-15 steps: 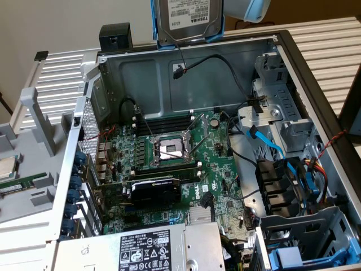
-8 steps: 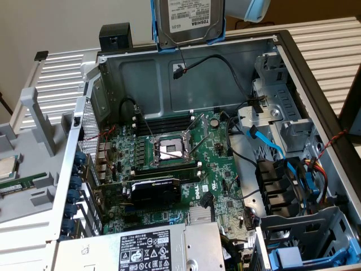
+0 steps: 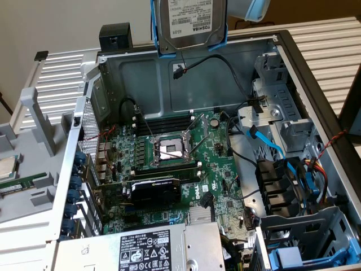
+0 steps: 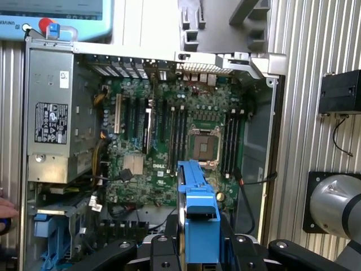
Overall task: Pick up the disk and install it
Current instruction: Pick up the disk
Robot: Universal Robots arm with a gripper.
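The disk (image 3: 190, 22) is a silver-grey hard drive with a white Toshiba label, clipped in a blue rail frame. It hangs in the air above the back wall of the open computer case (image 3: 169, 73), touching nothing below. In the wrist view the disk (image 4: 198, 220) appears edge-on, its blue rail facing the camera. My gripper (image 4: 200, 245) is shut on it, with a black finger (image 4: 161, 248) pressed against each side. The motherboard (image 4: 169, 141) lies far below the held disk.
The case lies open with an empty processor socket (image 3: 169, 149), a graphics card (image 3: 155, 189), a power supply (image 3: 141, 248) and blue cables (image 3: 271, 149). A drive bay with another blue tray (image 3: 299, 257) sits at the exterior view's lower right. A person's hand (image 4: 4, 214) rests at the case's edge.
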